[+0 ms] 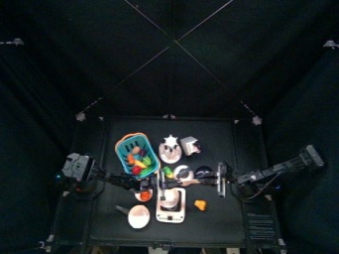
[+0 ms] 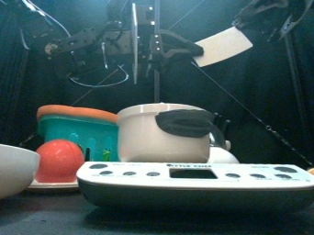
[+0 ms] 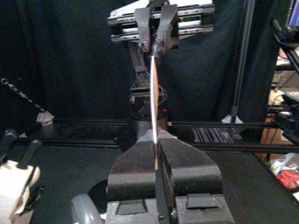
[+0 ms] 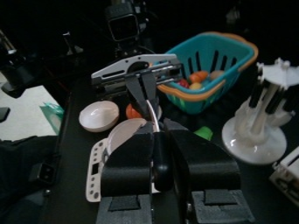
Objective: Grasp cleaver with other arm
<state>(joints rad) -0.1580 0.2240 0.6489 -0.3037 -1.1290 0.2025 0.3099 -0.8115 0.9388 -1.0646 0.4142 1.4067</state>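
Note:
The cleaver (image 2: 225,46) hangs in the air above the table, its white blade toward the left and its dark handle pointing right. My right gripper (image 4: 156,150) is shut on it at the handle (image 4: 114,144). My left gripper (image 3: 156,144) has its jaws pressed together on the cleaver (image 3: 156,96), seen edge-on as a thin line running to the right gripper (image 3: 158,26) opposite. In the right wrist view the left gripper (image 4: 135,68) sits at the far end of the blade. In the top view both arms meet over the table's front middle (image 1: 188,177).
Below stand a teal basket (image 2: 73,124) with an orange rim, a white pot (image 2: 166,136) with a black handle, a red ball (image 2: 55,161), a white bowl (image 2: 13,170), and a white scale (image 2: 196,174) at the front. A white stand (image 4: 257,122) is beside the basket.

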